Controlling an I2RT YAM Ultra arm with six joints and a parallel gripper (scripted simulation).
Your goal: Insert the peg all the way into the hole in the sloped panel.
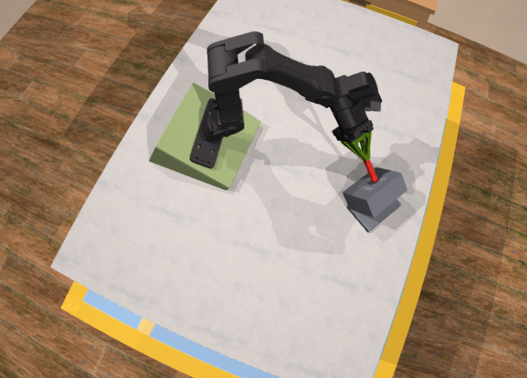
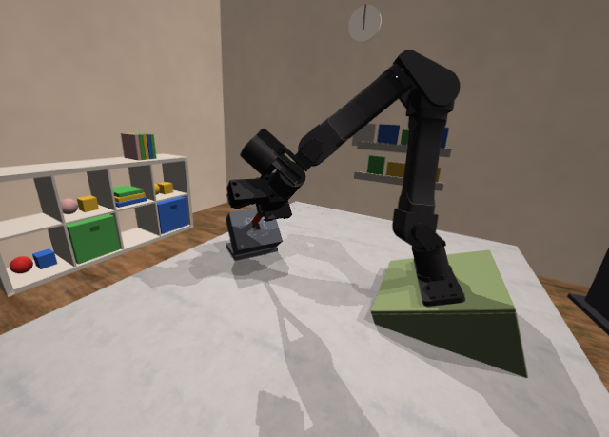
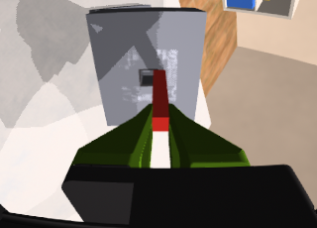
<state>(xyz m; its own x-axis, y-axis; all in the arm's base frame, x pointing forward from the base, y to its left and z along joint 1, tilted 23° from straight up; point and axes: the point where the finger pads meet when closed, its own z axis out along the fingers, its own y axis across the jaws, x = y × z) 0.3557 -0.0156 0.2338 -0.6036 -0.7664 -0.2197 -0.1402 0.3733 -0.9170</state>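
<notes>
- Gripper [image 1: 366, 157] [image 3: 160, 111] shut on red peg [image 1: 371, 170] [image 2: 256, 220] [image 3: 159, 96], right of ctr in top view.
- Peg tilted, tip at gray panel [image 1: 369, 192] [image 2: 244, 235] [image 3: 116, 96]; most of peg outside.
- Wrist view: hole [image 3: 147, 77] upper ctr, partly visible just left of peg tip; contact unclear.
</notes>
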